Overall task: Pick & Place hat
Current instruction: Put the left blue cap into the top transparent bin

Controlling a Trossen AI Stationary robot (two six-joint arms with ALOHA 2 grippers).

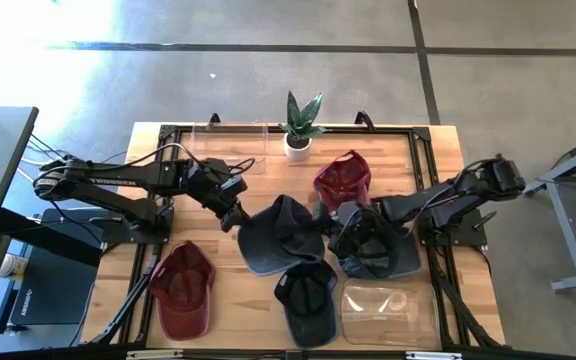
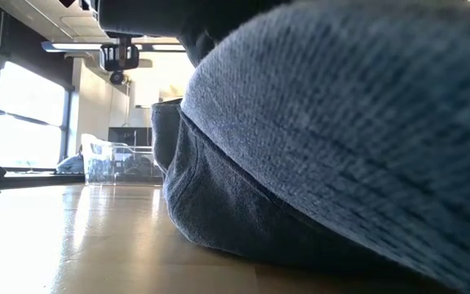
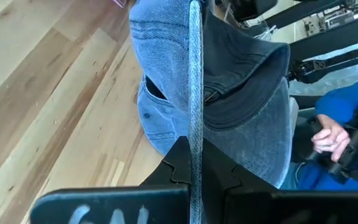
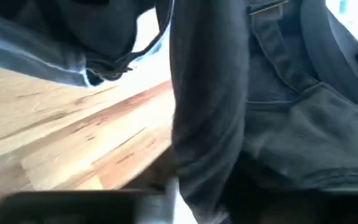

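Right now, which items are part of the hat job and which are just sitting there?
In play: blue denim hat, pinched by left tool and gripped by right tool.

Idle: maroon hats, black hat, clear containers, plant.

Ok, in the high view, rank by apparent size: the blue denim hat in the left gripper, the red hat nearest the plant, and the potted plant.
1. Blue denim hat, held at its edge by the left gripper.
2. Red hat near the plant; partly overlapped, so its full extent is unsure.
3. Potted plant.
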